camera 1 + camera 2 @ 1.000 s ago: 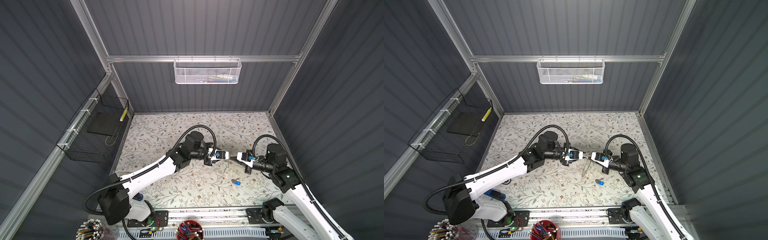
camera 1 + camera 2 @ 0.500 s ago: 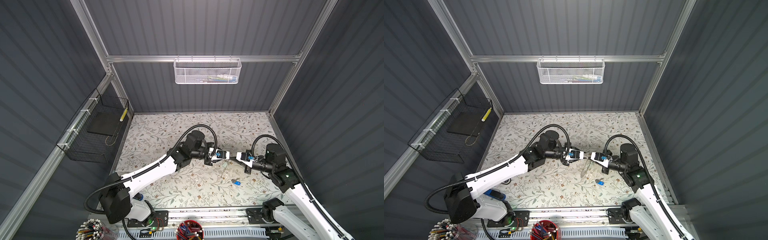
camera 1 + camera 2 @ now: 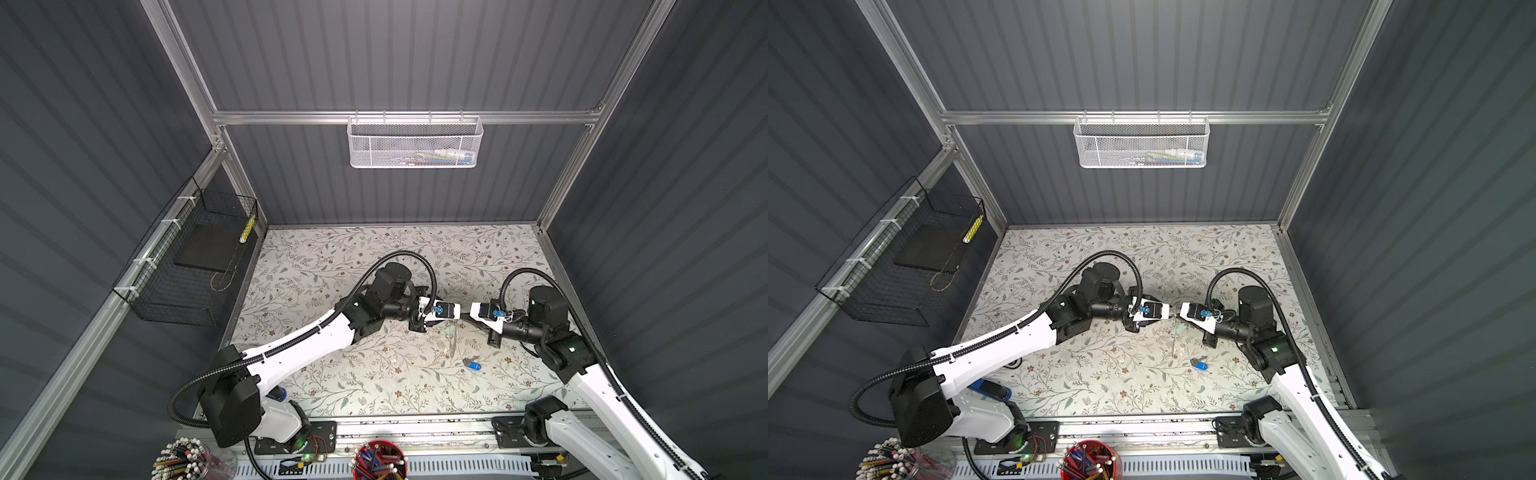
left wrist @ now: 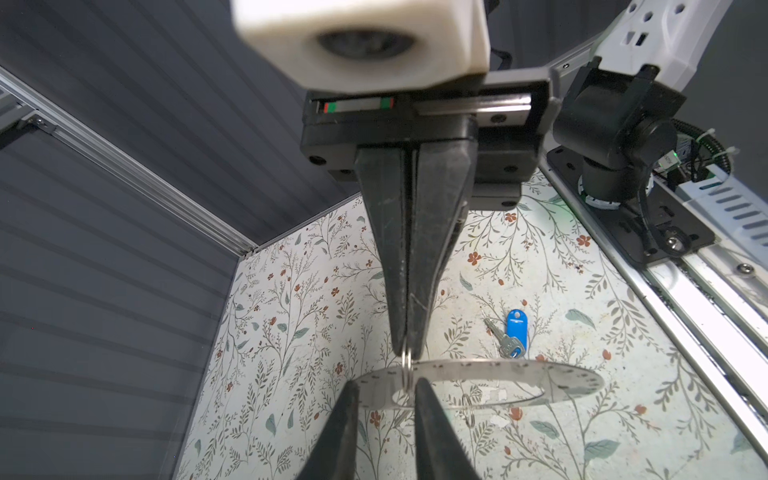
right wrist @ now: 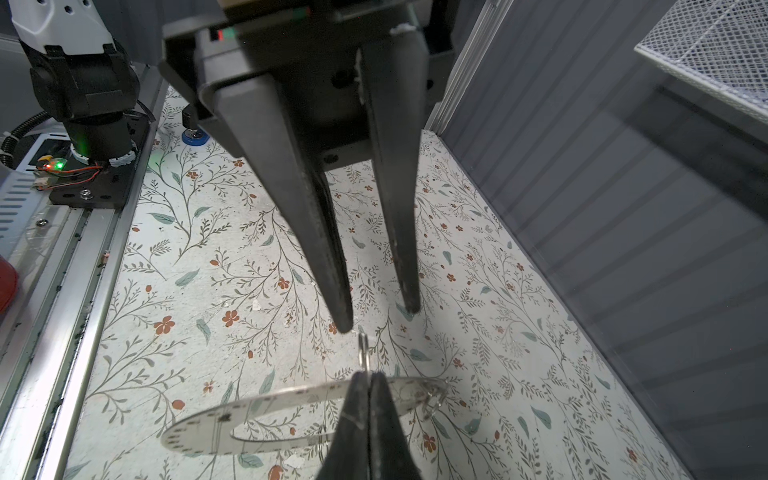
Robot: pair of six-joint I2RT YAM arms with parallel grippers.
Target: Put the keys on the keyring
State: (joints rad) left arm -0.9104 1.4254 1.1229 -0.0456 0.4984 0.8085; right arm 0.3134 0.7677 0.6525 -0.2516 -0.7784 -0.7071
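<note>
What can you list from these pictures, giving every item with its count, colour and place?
keyring: one, clear, hanging between the grippers
wire ring: one, silver, in the right jaws
blue-tag key: one, silver, on the table
mint tag: one, pale green, beside the keyring
basket: one, white, back wall
crate: one, black, left wall
pen cups: two, red and clear, front edge
table: one, floral
left gripper: one, black, jaws open
right gripper: one, black, jaws shut on the wire ring

The keyring (image 4: 573, 382) looks like clear plastic, the small wire ring (image 4: 406, 365) shiny.
</note>
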